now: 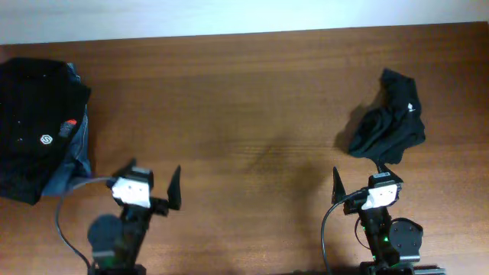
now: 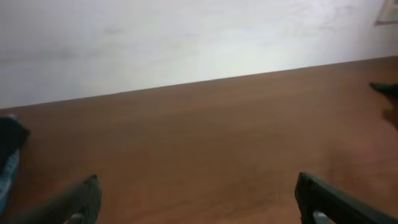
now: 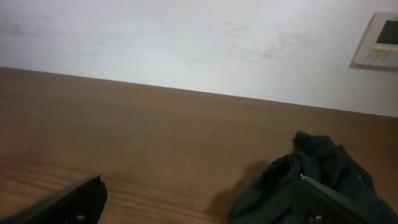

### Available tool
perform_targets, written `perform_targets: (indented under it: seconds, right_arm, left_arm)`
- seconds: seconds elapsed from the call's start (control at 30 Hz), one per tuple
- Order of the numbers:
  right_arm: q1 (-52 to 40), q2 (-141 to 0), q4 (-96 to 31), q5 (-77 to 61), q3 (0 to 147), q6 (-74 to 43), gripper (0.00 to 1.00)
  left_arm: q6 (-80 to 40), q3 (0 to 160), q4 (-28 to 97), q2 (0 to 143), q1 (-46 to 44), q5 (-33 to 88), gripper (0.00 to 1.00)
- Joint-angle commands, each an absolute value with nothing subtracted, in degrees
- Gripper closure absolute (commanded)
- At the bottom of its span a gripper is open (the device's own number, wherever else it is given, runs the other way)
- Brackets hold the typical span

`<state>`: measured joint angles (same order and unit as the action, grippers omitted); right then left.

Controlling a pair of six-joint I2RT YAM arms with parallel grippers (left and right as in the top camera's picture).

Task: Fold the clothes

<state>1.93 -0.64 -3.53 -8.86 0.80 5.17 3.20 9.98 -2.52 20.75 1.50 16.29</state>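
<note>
Reference for everything below is the crumpled black piece [image 1: 390, 118], sitting on the right side of the table [image 1: 244, 84]. Far left of it, right across the table at the left edge, you've got the black shirt [image 1: 30, 107] with the small white logo marks. It lies fairly flat on top of the blue denim garment [image 1: 81, 147], whose edge pokes out on the side facing the crumpled piece. Part of that pile runs out of the overhead view, so I can't tell how neatly it's laid. My guess is it's parked there to keep the middle free as folding space. Next, left hand [image 1: 151, 177]: well left of the crumpled piece and closer to the robot base, fingers spread wide, nothing between them, only bare wood ahead in its wrist view. Right hand [image 1: 363, 179]: just on the robot side of the crumpled piece, near it but not touching, fingers also fully apart and empty. Its wrist camera has the fabric low and right of centre, so it's lined up a bit left of the bundle. My read: fold not started on this piece, it's bunched with no flat edge showing. You'll need to pick a corner or hem and spread it toward the free wood left of it before any fold. Risk: grabbing the bundle mid-mass just drags the whole lump.
</note>
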Motion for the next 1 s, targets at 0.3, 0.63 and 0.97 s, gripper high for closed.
perform_targets:
  seconds: [0.3,0.63,0.97]
  right_arm:
    - [2.2,-0.2,-3.6,-8.3,0.3,5.6,0.01]
    - [2.2,-0.2,-3.6,-8.3,0.3,5.6,0.01]
    - [2.2,-0.2,-3.6,-8.3,0.3,5.6,0.01]
  left_arm:
    - [3.0,0.6,0.5,6.3,0.8,15.6,0.01]
    - [3.0,0.6,3.6,0.7,0.7,14.6,0.01]
    - [3.0,0.6,3.5,0.3,0.8,14.6,0.01]
